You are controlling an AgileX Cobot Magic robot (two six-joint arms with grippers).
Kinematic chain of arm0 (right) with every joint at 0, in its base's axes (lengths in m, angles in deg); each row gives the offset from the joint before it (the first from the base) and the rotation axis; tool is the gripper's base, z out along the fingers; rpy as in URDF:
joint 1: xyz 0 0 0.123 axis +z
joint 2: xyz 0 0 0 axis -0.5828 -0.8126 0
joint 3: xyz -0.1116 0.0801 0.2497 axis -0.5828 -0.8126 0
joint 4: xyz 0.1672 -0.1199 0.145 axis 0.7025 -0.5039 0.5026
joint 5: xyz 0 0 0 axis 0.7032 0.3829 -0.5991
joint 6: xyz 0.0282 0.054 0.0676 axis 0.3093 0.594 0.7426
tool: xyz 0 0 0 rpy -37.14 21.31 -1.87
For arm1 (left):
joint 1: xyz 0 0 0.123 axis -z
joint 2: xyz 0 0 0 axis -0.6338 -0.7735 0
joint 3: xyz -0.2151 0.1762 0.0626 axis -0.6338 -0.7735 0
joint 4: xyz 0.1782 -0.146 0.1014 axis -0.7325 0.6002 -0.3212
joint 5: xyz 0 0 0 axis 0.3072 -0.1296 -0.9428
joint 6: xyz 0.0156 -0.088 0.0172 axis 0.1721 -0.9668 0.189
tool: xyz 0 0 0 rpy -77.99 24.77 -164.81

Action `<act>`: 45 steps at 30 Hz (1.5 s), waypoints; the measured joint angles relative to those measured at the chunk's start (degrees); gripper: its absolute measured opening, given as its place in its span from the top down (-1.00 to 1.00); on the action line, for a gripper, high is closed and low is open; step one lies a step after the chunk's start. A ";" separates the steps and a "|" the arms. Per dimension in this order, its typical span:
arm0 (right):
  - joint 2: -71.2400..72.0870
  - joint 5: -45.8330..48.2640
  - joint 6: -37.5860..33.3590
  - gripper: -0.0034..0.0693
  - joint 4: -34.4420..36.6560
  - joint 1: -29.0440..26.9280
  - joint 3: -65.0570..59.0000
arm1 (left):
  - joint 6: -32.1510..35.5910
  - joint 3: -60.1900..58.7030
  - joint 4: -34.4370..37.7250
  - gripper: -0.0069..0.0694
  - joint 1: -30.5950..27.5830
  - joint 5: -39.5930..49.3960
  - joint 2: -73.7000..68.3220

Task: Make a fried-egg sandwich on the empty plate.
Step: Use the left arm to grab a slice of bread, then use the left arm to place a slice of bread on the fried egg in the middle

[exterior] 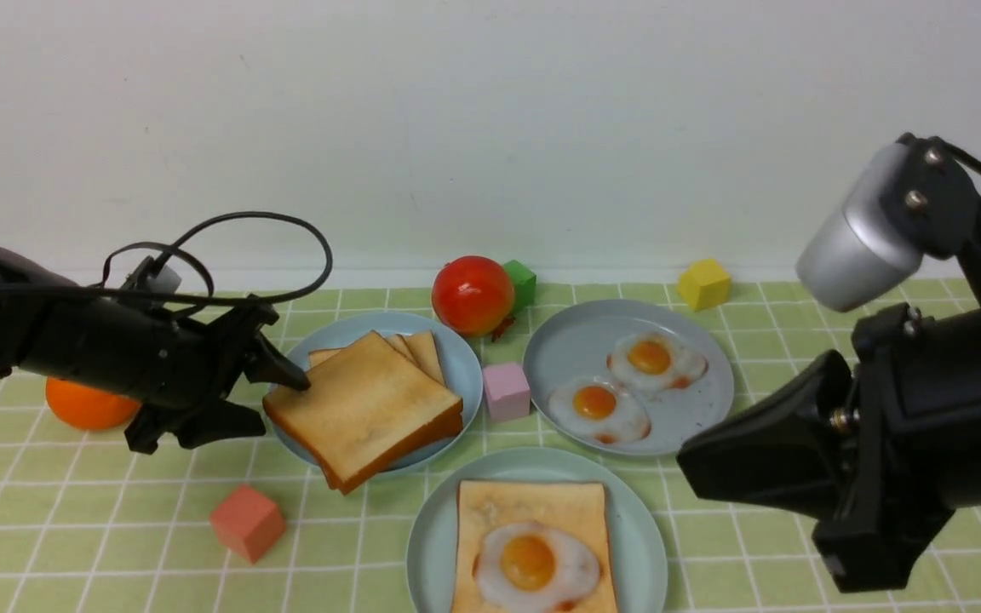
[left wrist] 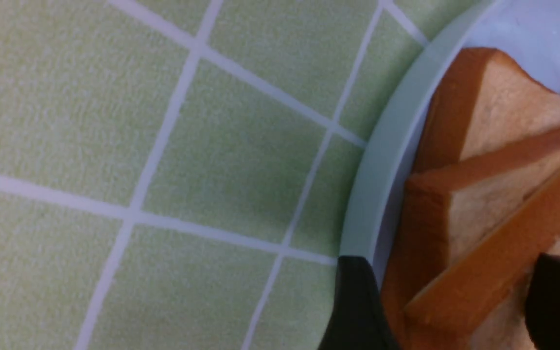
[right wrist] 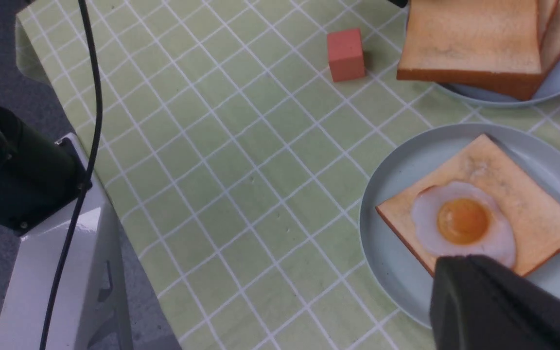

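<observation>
The pale aqua plate sits at the front centre, and one toast slice lies flat on it. The fried egg rests on that slice. My right gripper is shut and empty, raised just right of the plate. In the right wrist view its tip hangs over the near edge of the egg and plate. My left gripper is open at the left corner of the top loose toast slice. In the left wrist view the gripper straddles that slice's crust.
The loose toast slices are stacked on a light-blue plate. A grey-blue plate holds two smaller eggs. Around them stand a tomato, an orange, and green, yellow, pink and red cubes.
</observation>
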 joint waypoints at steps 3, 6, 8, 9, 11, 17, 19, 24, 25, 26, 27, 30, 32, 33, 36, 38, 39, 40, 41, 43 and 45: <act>0.00 -0.06 -0.19 0.94 0.00 0.00 0.00 | 1.43 0.00 0.58 -0.25 0.00 0.00 0.00; 0.00 -0.06 -0.23 0.94 0.00 0.00 0.00 | 2.05 0.00 1.27 0.02 0.00 0.05 0.00; 0.00 -0.06 -0.17 0.94 0.00 0.00 0.00 | 2.26 0.00 1.45 0.21 0.00 0.05 0.00; 0.00 -0.09 0.04 0.94 0.00 0.00 0.00 | 2.30 0.00 1.45 0.33 0.00 0.11 0.15; 0.00 -0.09 0.35 0.94 0.00 0.00 0.00 | 2.46 0.00 1.45 0.51 0.00 0.31 0.53; 0.53 0.41 0.85 0.91 -0.62 0.00 0.00 | 3.51 0.00 -1.97 0.65 0.00 2.16 6.38; 1.17 1.55 1.51 0.89 -1.99 0.00 0.00 | 6.45 0.00 -2.87 0.65 0.00 3.70 9.12; 2.25 5.79 5.75 0.87 -7.51 0.00 0.00 | 21.06 0.00 -0.16 0.65 1.91 14.28 14.81; 2.33 6.12 5.98 0.87 -7.71 0.00 0.00 | 21.83 0.00 0.00 0.65 2.14 14.78 14.81; 2.32 6.57 6.35 0.87 -8.29 0.00 0.00 | 24.88 0.00 0.73 0.65 3.14 16.71 14.89; 2.32 7.83 7.30 0.86 -9.27 0.00 0.00 | 30.20 0.00 1.74 0.65 5.51 19.54 14.72; 2.32 8.71 9.34 0.85 -9.84 0.00 0.00 | 34.95 0.00 3.55 0.65 9.63 20.25 13.53; 2.32 8.64 11.22 0.84 -9.90 0.00 0.00 | 36.22 0.00 4.78 0.65 12.35 18.01 11.86; 2.32 8.20 12.43 0.83 -9.90 0.00 0.00 | 36.92 0.00 5.31 0.65 13.91 16.12 10.36; 2.32 7.00 13.87 0.82 -9.90 0.00 0.00 | 38.09 0.00 5.85 0.65 16.15 13.46 7.21; 2.32 6.62 14.34 0.82 -9.90 0.00 0.00 | 38.59 0.00 6.16 0.65 17.04 12.74 5.53; 2.32 6.31 14.45 0.81 -9.90 0.00 0.00 | 38.93 0.00 6.53 0.65 17.69 11.66 3.77; 2.32 6.24 14.45 0.80 -9.90 0.00 0.00 | 39.00 0.00 6.60 0.65 17.83 11.39 3.57; 2.32 6.23 14.58 0.80 -9.90 0.00 0.00 | 39.18 0.00 7.62 0.65 18.10 10.35 1.95; 2.32 6.23 14.58 0.79 -9.90 0.00 0.00 | 39.40 0.00 8.75 0.65 18.10 9.70 0.91; 2.32 6.23 14.62 0.79 -9.90 0.00 0.00 | 39.79 0.00 9.45 0.65 18.10 8.90 0.06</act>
